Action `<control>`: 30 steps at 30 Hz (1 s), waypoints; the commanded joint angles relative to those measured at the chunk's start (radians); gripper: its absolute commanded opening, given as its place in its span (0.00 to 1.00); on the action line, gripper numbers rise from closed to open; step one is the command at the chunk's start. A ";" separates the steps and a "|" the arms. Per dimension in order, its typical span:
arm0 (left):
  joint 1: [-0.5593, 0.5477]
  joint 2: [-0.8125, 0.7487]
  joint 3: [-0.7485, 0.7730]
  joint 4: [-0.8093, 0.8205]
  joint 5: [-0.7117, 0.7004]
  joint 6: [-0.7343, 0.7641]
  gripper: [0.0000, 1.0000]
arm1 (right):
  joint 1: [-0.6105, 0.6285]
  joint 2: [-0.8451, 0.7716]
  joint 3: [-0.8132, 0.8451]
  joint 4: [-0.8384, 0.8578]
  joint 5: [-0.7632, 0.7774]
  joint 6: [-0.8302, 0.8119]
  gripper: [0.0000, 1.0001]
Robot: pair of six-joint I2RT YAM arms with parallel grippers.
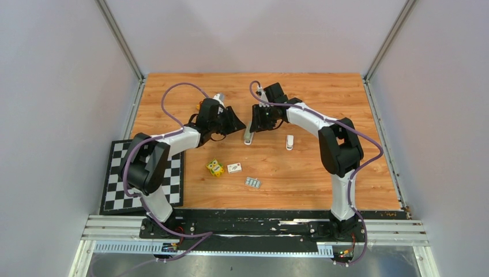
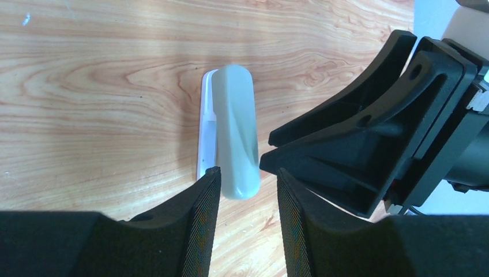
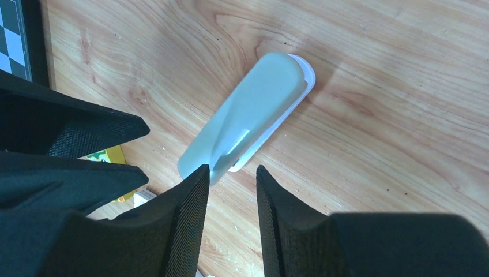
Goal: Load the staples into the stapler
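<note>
The stapler, pale green on a white base, lies shut on the wooden table between my two grippers. My left gripper is open and empty; in the left wrist view the stapler's near end shows between its fingertips. My right gripper is open and empty; in the right wrist view its tips hover at the stapler's lower end. The staples, a small silver-grey ridged block, lie nearer the front, apart from both grippers.
A yellow toy cube and a small white box with red print lie in front of the stapler. A small white object lies to its right. A checkerboard mat sits at the left front. The grippers are close together.
</note>
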 commanded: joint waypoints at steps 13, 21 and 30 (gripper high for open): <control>-0.001 0.127 0.004 0.059 0.093 0.020 0.39 | 0.020 0.039 -0.042 0.025 0.001 0.091 0.34; -0.005 0.158 0.001 -0.016 0.054 0.057 0.35 | 0.021 0.060 -0.075 0.029 0.025 0.093 0.30; -0.019 0.196 -0.011 -0.035 0.038 0.072 0.34 | 0.021 0.074 -0.121 0.036 0.056 0.094 0.29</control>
